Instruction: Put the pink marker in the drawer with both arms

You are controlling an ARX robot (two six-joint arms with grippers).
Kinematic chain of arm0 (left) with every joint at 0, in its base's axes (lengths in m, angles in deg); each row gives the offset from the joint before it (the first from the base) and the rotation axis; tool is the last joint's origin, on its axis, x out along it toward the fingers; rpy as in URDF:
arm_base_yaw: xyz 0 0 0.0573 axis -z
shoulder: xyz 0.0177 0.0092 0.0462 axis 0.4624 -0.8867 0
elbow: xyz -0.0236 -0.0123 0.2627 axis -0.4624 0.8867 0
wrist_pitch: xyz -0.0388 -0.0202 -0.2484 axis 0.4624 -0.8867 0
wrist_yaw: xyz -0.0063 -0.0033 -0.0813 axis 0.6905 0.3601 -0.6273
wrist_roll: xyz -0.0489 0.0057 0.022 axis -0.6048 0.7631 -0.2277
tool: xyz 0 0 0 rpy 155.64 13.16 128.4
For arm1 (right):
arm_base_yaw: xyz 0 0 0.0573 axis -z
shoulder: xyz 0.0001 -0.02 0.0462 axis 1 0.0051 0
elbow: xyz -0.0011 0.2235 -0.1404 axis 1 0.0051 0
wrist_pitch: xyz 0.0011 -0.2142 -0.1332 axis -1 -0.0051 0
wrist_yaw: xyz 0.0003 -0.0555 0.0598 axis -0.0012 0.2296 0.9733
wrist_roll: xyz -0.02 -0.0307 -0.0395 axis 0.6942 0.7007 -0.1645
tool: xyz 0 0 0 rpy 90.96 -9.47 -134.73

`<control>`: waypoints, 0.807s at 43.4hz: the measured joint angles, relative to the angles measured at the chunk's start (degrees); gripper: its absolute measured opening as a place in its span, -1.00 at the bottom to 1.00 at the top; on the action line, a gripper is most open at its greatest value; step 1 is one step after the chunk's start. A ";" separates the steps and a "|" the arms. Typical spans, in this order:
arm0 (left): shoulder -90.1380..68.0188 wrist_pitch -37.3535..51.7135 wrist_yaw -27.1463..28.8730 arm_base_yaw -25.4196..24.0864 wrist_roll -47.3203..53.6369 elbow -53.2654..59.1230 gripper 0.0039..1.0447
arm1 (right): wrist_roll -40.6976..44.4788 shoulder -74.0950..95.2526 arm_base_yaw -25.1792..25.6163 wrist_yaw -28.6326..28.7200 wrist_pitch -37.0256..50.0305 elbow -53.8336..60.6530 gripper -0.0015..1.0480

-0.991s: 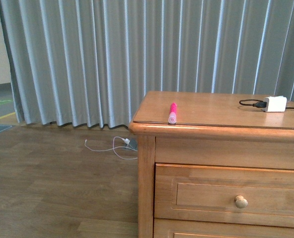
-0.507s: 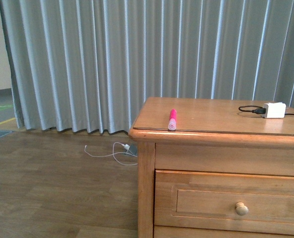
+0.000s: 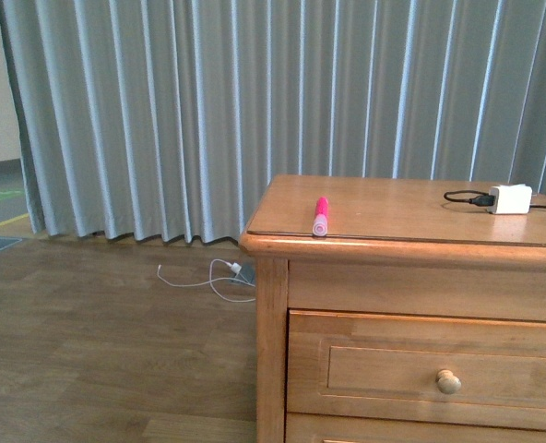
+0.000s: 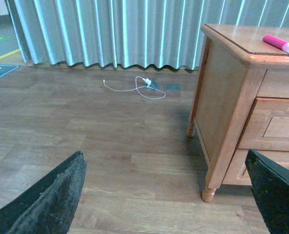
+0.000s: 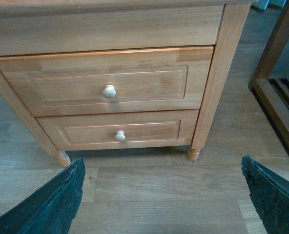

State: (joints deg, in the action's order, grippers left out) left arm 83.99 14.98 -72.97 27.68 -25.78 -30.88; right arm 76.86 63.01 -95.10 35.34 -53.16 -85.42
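Note:
The pink marker [image 3: 320, 216] lies on the wooden cabinet's top [image 3: 393, 208] near its front left edge, pale cap end toward me; the left wrist view also catches the marker [image 4: 280, 44]. The drawer [image 3: 430, 369] below is shut, with a small round pale knob [image 3: 448, 381]. In the right wrist view the drawer [image 5: 144, 80] and knob [image 5: 110, 91] sit above a second shut drawer [image 5: 149, 130]. My left gripper [image 4: 166, 204] is open over bare floor, left of the cabinet. My right gripper [image 5: 164, 202] is open, low in front of the drawers. Neither arm shows in the front view.
A white charger block [image 3: 511, 197] with a black cable sits at the cabinet's back right. A white cable [image 3: 213, 275] lies on the wood floor by the grey curtain [image 3: 208, 111]. A dark wooden rack [image 5: 281, 97] stands beside the cabinet.
The front view has shifted slightly: the cabinet dropped in the frame, then rose a little. The marker has kept its place on the top.

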 joint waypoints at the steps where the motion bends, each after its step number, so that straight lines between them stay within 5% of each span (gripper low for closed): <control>1: 0.00 0.00 -0.02 0.00 0.00 0.00 0.89 | -0.31 2.97 -0.13 -0.07 1.86 -0.74 0.83; 9: 0.00 0.00 -0.02 0.00 0.00 0.00 0.89 | -1.53 26.49 -1.81 -0.20 13.55 -7.23 0.83; 35: 0.00 0.00 0.00 0.00 0.02 0.00 0.89 | 4.15 77.33 -9.31 -4.48 28.33 -38.01 0.83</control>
State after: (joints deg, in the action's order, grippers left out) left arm 83.99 14.98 -72.97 27.68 -25.76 -30.88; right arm 81.01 140.34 -104.41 30.86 -24.83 -123.43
